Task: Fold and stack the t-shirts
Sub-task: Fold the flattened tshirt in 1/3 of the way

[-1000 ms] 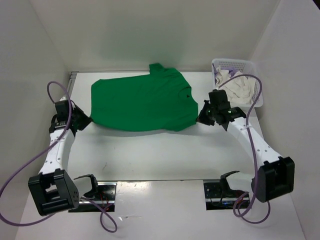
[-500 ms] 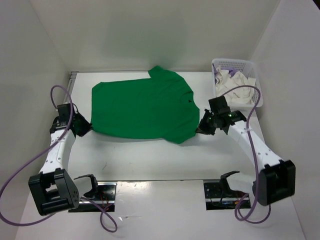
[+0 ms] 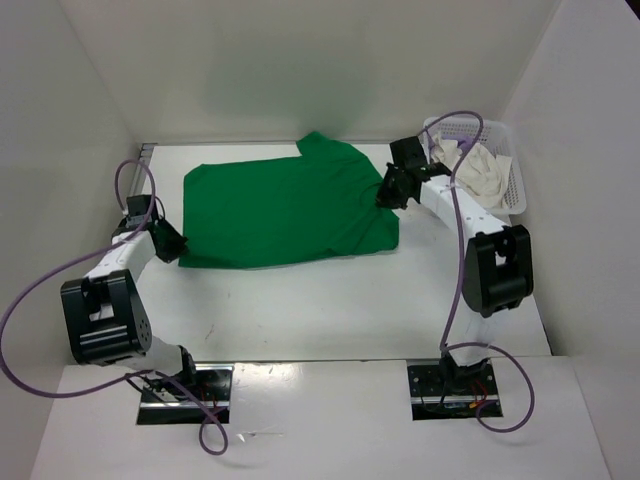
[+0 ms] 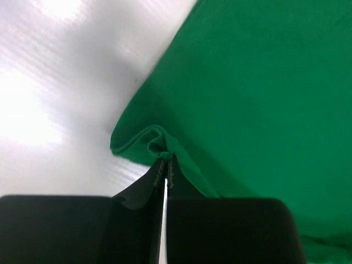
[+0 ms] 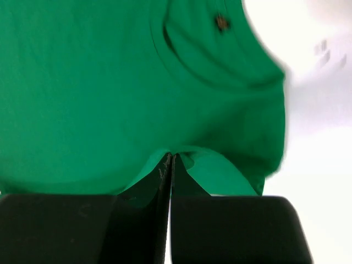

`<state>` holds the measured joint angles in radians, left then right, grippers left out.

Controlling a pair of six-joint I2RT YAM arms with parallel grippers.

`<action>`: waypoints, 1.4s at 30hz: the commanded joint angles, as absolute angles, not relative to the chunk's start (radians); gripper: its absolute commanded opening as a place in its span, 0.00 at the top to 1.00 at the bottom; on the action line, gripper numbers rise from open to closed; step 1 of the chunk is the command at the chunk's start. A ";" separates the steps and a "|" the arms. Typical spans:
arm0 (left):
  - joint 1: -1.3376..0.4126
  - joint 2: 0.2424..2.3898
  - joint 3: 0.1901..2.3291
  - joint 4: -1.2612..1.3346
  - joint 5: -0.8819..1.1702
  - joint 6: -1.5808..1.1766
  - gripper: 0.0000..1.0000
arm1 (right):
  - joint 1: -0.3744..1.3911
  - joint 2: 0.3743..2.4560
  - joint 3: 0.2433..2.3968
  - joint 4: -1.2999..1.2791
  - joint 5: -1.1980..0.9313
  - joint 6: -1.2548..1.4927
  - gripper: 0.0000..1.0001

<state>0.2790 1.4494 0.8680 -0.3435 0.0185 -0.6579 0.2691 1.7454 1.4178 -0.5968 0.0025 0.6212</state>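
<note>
Left gripper pinched the near-left corner of the green shirt, right gripper its collar-side edge, the cloth lying lengthwise between them.

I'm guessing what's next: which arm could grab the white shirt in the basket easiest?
Probably right: the right end effector sits near the basket holding the white t-shirt; the left end effector is across the green t-shirt.

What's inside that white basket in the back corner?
Crumpled white cloth fills the basket. Anything lying beneath that cloth is covered, and the right arm reaches across in front, hiding the basket's near left corner.
</note>
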 commanded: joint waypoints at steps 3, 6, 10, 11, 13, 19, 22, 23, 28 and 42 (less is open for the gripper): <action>0.282 1.525 0.968 -0.255 0.009 -0.666 1.00 | 0.252 1.851 1.621 -0.555 0.048 0.580 1.00; 0.282 1.574 1.014 -0.244 0.009 -0.675 1.00 | 0.242 1.942 1.715 -0.566 0.057 0.562 1.00; 0.282 1.661 1.049 -0.235 0.009 -0.675 1.00 | 0.233 2.066 1.828 -0.578 0.057 0.552 1.00; 0.282 1.673 1.061 -0.235 0.009 -0.675 1.00 | 0.233 2.084 1.848 -0.578 0.057 0.552 1.00; 0.282 1.704 1.072 -0.225 0.000 -0.675 1.00 | 0.222 2.126 1.919 -0.578 0.057 0.543 1.00; 0.282 1.759 1.094 -0.213 -0.009 -0.686 1.00 | 0.222 2.278 2.109 -0.612 0.048 0.532 1.00; 0.282 1.770 1.104 -0.193 -0.009 -0.695 0.91 | 0.222 2.330 2.158 -0.612 0.038 0.541 1.00; 0.282 1.770 1.104 -0.193 -0.009 -0.695 0.89 | 0.222 2.350 2.167 -0.612 0.038 0.541 0.99; 0.282 1.680 1.104 -0.193 -0.060 -0.706 0.47 | 0.222 2.359 2.238 -0.621 0.038 0.551 0.81; 0.331 1.356 0.807 -0.238 0.104 -0.726 0.70 | 0.222 1.818 1.502 -0.428 0.038 0.520 1.00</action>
